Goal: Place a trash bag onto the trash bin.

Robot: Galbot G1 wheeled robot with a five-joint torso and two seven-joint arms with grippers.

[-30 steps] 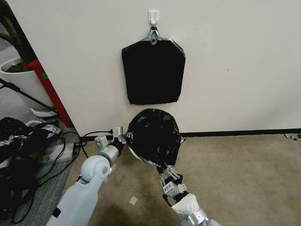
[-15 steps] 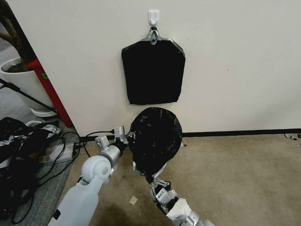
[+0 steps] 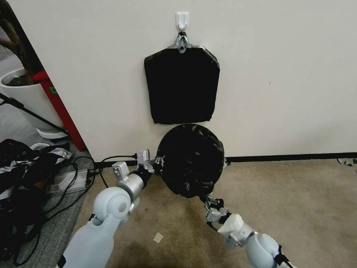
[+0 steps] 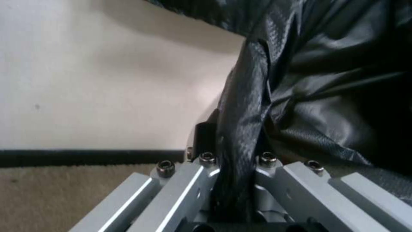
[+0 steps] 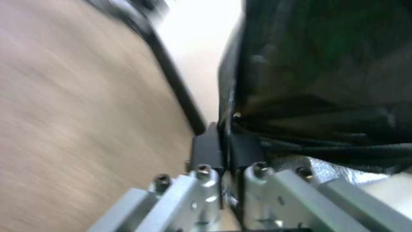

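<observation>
Sprawling at the far left of the head view, well apart from the left gripper, a black-and-silver jumble of fabric and cables (image 3: pixel 26 175) lies on the floor, with a large white plant pot (image 3: pixel 28 95) behind it and a red upright post (image 3: pixel 59 109) against the wall. Next comes the left gripper (image 3: pixel 156 162), low beside the wall at the end of a white arm; its 2 fingers are pinched on the left edge of the thin, glossy black plastic trash bag (image 3: pixel 191 160), and the left wrist view shows a twisted strip of that film (image 4: pixel 240 135) clamped between the metal jaws. The bag balloons rightward from this gripper as 1 rounded, wrinkled open mouth above the beige carpet (image 3: pixel 290 201) close to the wall; the bin itself is hidden under the film. Directly above the bag, a flat, stiff black rectangular pack with a grey taped top (image 3: pixel 181 87) hangs from a white wall hook (image 3: pixel 182 19), its lower edge just over the bag's top. Further right and nearer the robot, the right gripper (image 3: pixel 209 202) reaches up from below the bag, its fingers closed on the lower hem; the right wrist view shows the dark film (image 5: pixel 317 96) pinched between its black pads.
</observation>
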